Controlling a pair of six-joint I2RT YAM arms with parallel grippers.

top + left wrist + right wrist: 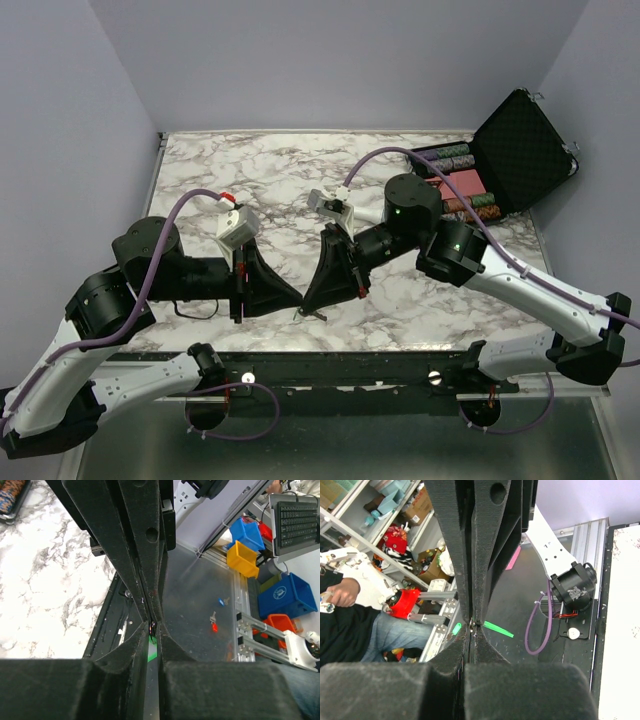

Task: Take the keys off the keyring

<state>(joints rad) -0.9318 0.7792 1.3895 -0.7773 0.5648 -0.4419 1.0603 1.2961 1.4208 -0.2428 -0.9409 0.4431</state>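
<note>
My left gripper (297, 297) and right gripper (307, 298) meet tip to tip above the marble table's near edge, both shut. A glint of thin metal ring (472, 625) shows pinched where the tips meet, and also in the left wrist view (151, 625). A tiny grey key (313, 314) shows just below the tips. In the right wrist view a small green oval fob (456, 628) shows just left of my fingertips. I cannot tell whether it hangs from the ring or lies on the shelf beneath.
An open black case (522, 148) with poker chips stands at the back right. On the lower shelf lie a red-fobbed key (214, 626), a blue-fobbed key (220, 601) and a strip of green tape (498, 629). Yellow and blue bins (243, 559) stand beyond.
</note>
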